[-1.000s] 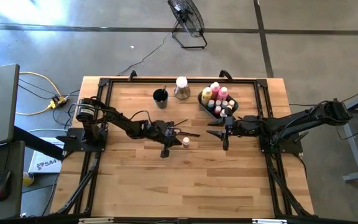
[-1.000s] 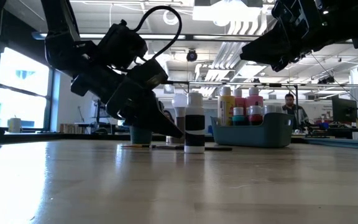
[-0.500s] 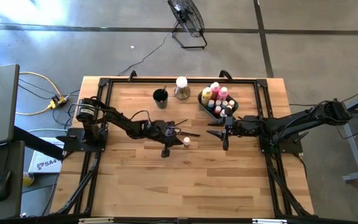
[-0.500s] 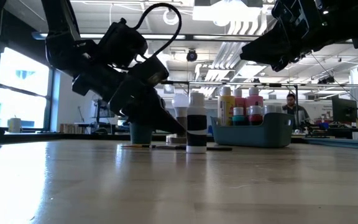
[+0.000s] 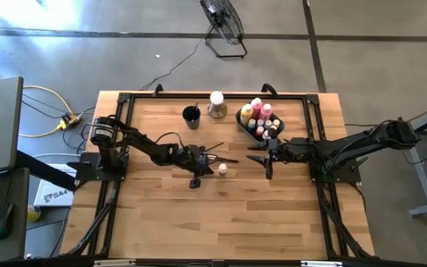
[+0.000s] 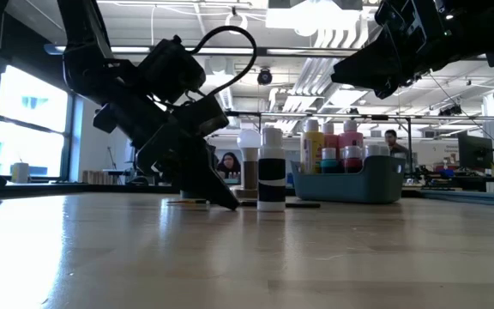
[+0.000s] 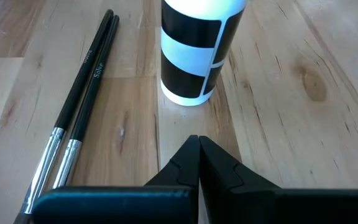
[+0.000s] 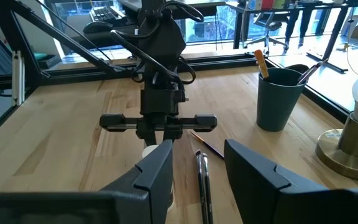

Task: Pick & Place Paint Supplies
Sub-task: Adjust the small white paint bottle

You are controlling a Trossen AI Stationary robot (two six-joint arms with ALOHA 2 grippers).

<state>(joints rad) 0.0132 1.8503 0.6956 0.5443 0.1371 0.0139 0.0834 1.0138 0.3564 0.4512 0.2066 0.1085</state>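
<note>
Left gripper [image 7: 199, 144] — fingers pressed together, empty, tips down at the table. Just ahead: black-and-white banded pot [image 7: 196, 46], upright; just beside the tips, two dark-handled brushes [image 7: 82, 87] lying flat. Farther off, right gripper [image 8: 197, 163] — half spread, holding nothing, hovering. Beyond it, grey-blue bin [image 5: 244, 120] already loaded with paint bottles [image 5: 256, 110]; pot and brushes apparently left. Dark cup [image 5: 191, 114] and white-globed object [image 5: 216, 103] well apart, not obstructing.

pot [image 5: 222, 170] beside brushes [image 5: 222, 158], bin [image 5: 259, 121] behind
</note>
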